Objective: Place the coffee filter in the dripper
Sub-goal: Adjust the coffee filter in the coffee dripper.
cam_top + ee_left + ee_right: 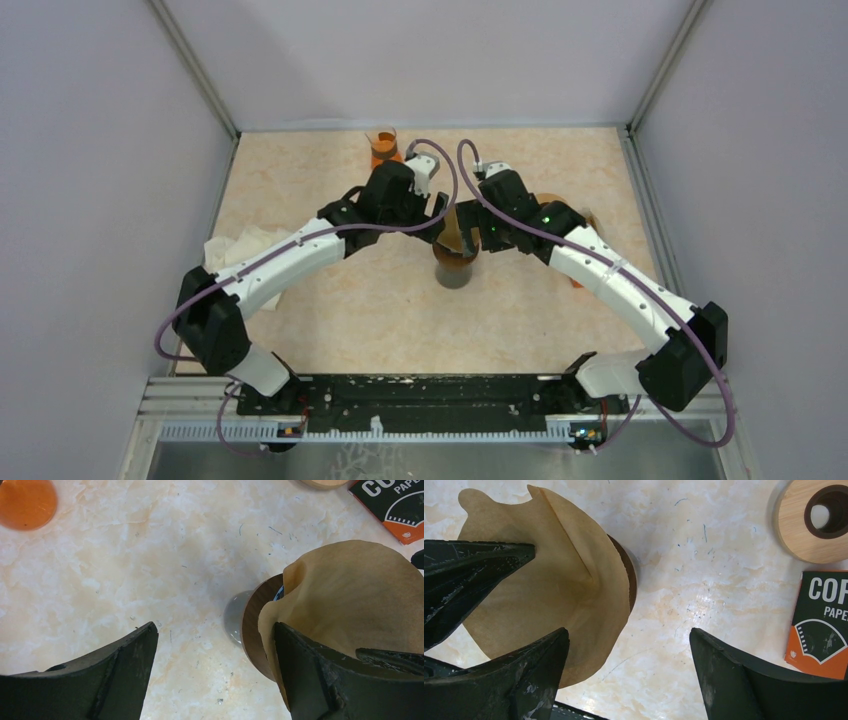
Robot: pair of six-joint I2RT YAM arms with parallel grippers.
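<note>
Near the left arm a crumpled white cloth (pixel 232 250) lies on the table (pixel 380 315); at mid-table stands the dripper (pixel 456 268), with the brown coffee filter (pixel 455 232) sitting opened in its mouth and rising above the dark rim. The left gripper (pixel 215 630) and right gripper (pixel 628 635) flank it, both spread wide and clasping nothing, one finger of each just at the paper's edge. To the right lie a box of paper filters (pixel 824 625) and a wooden ring (pixel 809 522), and at the far edge an orange cup (pixel 383 148), contents not discernible
</note>
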